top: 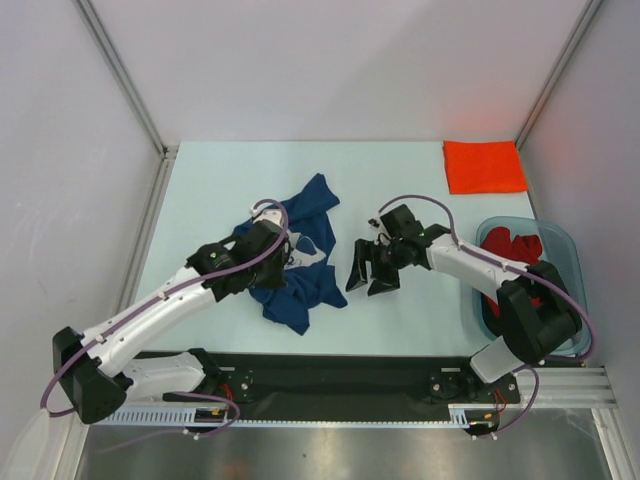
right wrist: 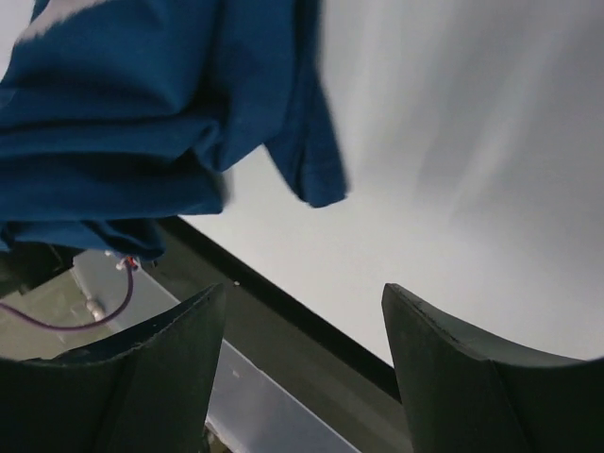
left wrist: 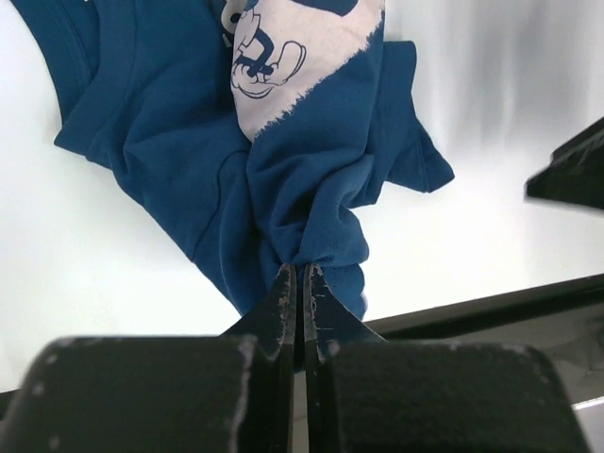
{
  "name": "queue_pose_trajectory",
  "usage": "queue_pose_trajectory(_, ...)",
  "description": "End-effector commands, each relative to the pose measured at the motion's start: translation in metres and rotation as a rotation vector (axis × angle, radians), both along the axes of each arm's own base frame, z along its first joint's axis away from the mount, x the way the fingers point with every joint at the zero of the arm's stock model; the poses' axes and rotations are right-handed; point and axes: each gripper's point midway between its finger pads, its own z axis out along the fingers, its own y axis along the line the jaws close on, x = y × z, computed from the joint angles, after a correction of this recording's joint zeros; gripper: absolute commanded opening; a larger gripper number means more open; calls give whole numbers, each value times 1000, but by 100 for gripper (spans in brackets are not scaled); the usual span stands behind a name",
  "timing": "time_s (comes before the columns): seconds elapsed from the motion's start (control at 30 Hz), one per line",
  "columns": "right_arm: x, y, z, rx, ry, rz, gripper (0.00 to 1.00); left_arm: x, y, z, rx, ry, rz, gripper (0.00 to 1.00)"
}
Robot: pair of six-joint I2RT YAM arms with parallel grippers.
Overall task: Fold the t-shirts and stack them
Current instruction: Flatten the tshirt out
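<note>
Left gripper (left wrist: 300, 278) pinches the navy t-shirt (left wrist: 160, 132); right gripper (right wrist: 302, 297) gapes empty, probably should grab another edge to spread it

- Your top view looks down from high above the near edge and takes in the whole table (top: 400, 180), left to right and out to the far wall.
- Your left wrist view sits right behind the left gripper (left wrist: 300, 269) and looks steeply down, very close to the navy t-shirt (left wrist: 311, 189).
- Your right wrist view rides low behind the right gripper (right wrist: 304, 291), facing the near-left, with the black strip (right wrist: 283, 326) along the table's near edge crossing it.
- All three views share the navy t-shirt; both wrist views also catch its near folds and the black strip.
</note>
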Motion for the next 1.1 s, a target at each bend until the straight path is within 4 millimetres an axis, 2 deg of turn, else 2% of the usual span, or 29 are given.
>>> queue_pose_trajectory(0.0, -3, 30, 12, 91, 6, 2, 74, 9, -3, 19, -52, -53, 10, 0)
queue_pose_trajectory(0.13, -1, 47, -17, -13, 7, -9, 74, 1, 13, 12, -8, -38, 27, 0)
queue_pose_trajectory(0.2, 6, 46, -28, -99, -19, -37, 73, -3, 16, 6, 1, -25, 23, 0)
queue_pose_trajectory(0.23, 6, 52, -27, -115, -24, -27, 73, -5, 17, 7, -5, -23, 19, 0)
queue_pose_trajectory(0.27, 5, 54, -37, -149, -11, -25, 74, -8, 19, 5, 1, -12, 17, 0)
queue_pose_trajectory(0.43, 14, 62, -55, -249, -57, -20, 71, -13, 18, 11, -28, -26, -13, 0)
queue_pose_trajectory(0.47, 15, 64, -60, -271, -56, -20, 64, -14, 19, 12, -27, -25, -20, 0)
queue_pose_trajectory(0.53, 18, 55, -67, -345, -55, -47, 48, -16, 19, 15, -29, -29, -38, 0)
queue_pose_trajectory(0.57, 21, 52, -69, -366, -55, -68, 30, -19, 14, 16, -53, -24, -65, 0)
queue_pose_trajectory(0.63, 27, 37, -74, -436, -79, -109, 10, -23, 9, 17, -79, -34, -115, 0)
queue_pose_trajectory(0.67, 31, 30, -75, -462, -89, -134, 0, -20, 0, 21, -114, -51, -146, 0)
queue_pose_trajectory(0.8, 51, -20, -66, -546, -127, -274, 0, -27, -32, 24, -209, -38, -310, 1)
queue_pose_trajectory(0.83, 63, -38, -50, -532, -147, -317, 0, -24, -38, 18, -205, -14, -325, 5)
queue_pose_trajectory(0.9, 72, -60, -37, -530, -154, -343, 0, -18, -49, 20, -213, -14, -348, 32)
queue_pose_trajectory(0.93, 85, -80, -24, -526, -176, -352, 0, -14, -53, 12, -189, 15, -346, 67)
queue_pose_trajectory(0.97, 92, -91, -18, -533, -186, -354, 0, -7, -54, 20, -179, -6, -333, 77)
queue_pose_trajectory(1.0, 110, -93, -2, -507, -231, -359, 0, 1, -52, 22, -152, -22, -304, 83)
queue_pose_trajectory(1.03, 128, -111, 1, -521, -257, -351, 0, 5, -50, 21, -128, -19, -293, 88)
queue_pose_trajectory(1.07, 141, -117, 7, -527, -273, -357, 0, 13, -50, 33, -116, -56, -281, 88)
